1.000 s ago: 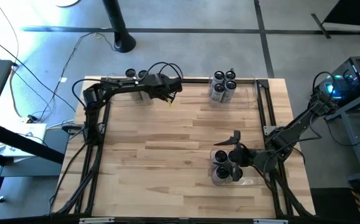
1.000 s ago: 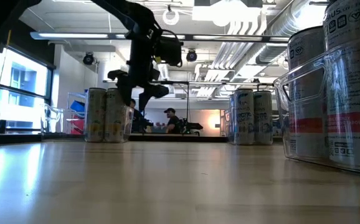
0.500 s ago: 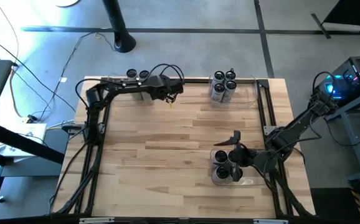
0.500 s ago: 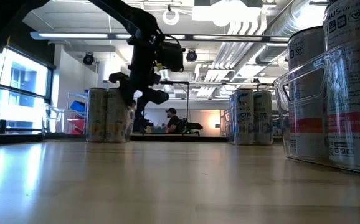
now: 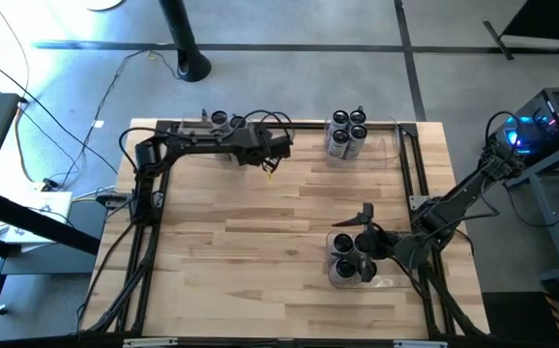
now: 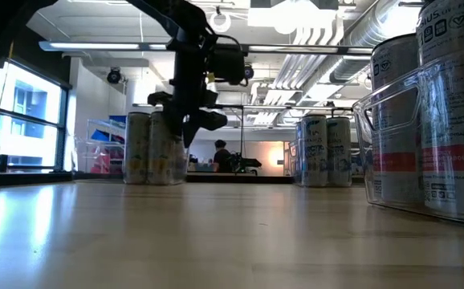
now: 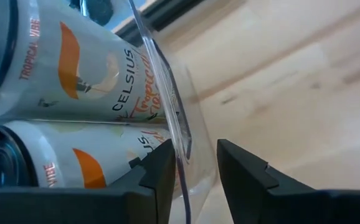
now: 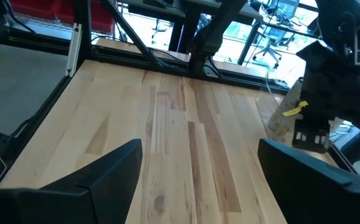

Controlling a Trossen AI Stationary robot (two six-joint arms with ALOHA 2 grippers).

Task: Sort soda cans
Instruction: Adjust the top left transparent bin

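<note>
Two soda cans (image 5: 227, 119) with orange-and-white labels (image 7: 74, 62) stand in a clear bin (image 7: 167, 93) at the table's far left. My left gripper (image 7: 194, 162) is closing on that bin's wall (image 6: 185, 144), slanting down over it. More cans (image 5: 347, 133) stand grouped at the far right. Several others (image 5: 349, 256) fill a clear bin (image 6: 392, 144) near the right edge. My right gripper (image 8: 198, 162) hovers open above that bin (image 5: 365, 220), touching nothing. My left gripper is closing on the clear bin's side wall at its upper rim (image 7: 181, 140), near a rounded corner. One finger (image 7: 158, 171) is inside the bin beside the cans and the other (image 7: 242, 177) outside. The fingers slant down from above. The bin stands on the table.
A black frame rail (image 5: 289, 124) runs along the far edge and down both sides. Bare wood (image 5: 260, 232) fills the middle and near left. Desks and a person (image 6: 220, 154) show in the room beyond the table.
My left gripper has moved toward the table's right edge and slightly down. The clear bin with its two cans has slid along the table the same way, staying upright. My right arm has kept still.
</note>
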